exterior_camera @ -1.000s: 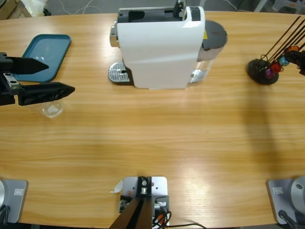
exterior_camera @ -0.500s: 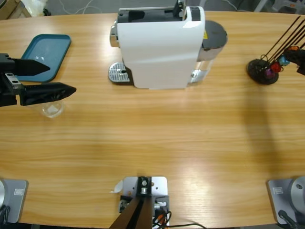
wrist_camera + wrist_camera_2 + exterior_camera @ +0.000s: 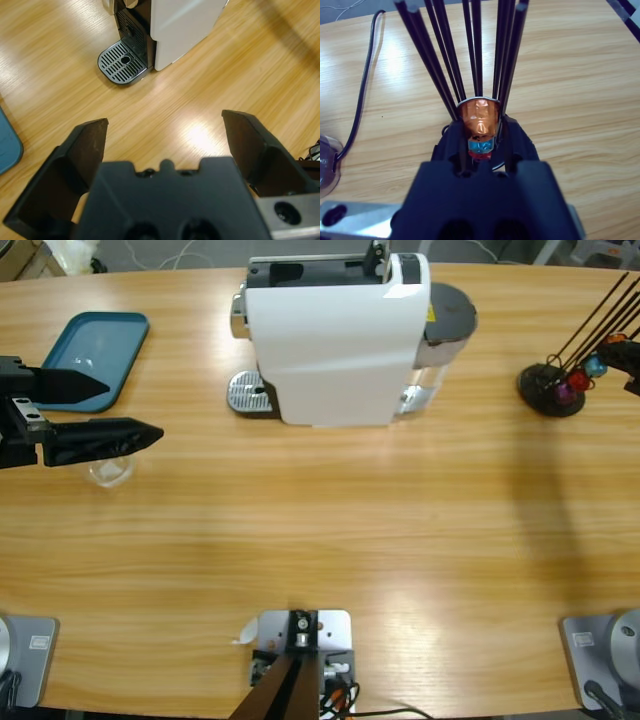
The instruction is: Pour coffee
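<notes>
Coffee glass (image 3: 109, 471) stands under the left claw (image 3: 128, 408), whose jaws are spread wide. Right claw (image 3: 479, 131) pinches an orange capsule (image 3: 480, 118) at the rack (image 3: 553, 390).

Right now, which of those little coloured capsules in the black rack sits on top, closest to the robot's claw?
The orange capsule: it is uppermost in the black rod rack, directly ahead of the right gripper. A blue capsule and a red one sit beneath it.
</notes>
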Robot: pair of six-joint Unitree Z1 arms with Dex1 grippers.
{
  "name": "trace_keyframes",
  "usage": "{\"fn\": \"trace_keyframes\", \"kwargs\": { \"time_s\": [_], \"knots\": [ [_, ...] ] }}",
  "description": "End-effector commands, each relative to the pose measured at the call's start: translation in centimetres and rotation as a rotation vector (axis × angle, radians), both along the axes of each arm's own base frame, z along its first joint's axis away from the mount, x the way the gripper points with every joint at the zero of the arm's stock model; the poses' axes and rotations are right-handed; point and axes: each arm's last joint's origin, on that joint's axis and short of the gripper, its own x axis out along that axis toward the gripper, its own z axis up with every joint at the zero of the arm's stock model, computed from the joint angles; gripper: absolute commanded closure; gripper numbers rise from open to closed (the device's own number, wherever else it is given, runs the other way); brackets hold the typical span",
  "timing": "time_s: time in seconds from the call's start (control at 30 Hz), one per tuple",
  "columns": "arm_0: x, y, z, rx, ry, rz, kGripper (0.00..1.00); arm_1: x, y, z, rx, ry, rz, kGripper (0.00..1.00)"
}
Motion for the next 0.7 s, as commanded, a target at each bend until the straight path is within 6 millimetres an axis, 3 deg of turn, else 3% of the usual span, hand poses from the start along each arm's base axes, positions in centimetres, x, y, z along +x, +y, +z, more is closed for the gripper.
{"fn": "trace_keyframes", "kwargs": {
  "time_s": [0.03, 0.53, 0.7],
  "knots": [
    [-0.1, -0.6, -2.0, 0.042, 0.063, -0.020, 0.013, -0.3, -0.3, -0.6, -0.016, 0.020, -0.002, 0.869],
    [-0.1, -0.6, -2.4, 0.054, 0.074, -0.022, 0.013, -1.1, -0.5, 0.9, -0.020, -0.025, -0.008, 0.869],
    [-0.1, -1.2, -2.8, 0.057, 0.084, -0.032, 0.013, -1.1, -0.5, 3.2, -0.037, -0.041, -0.009, 0.869]
  ]
}}
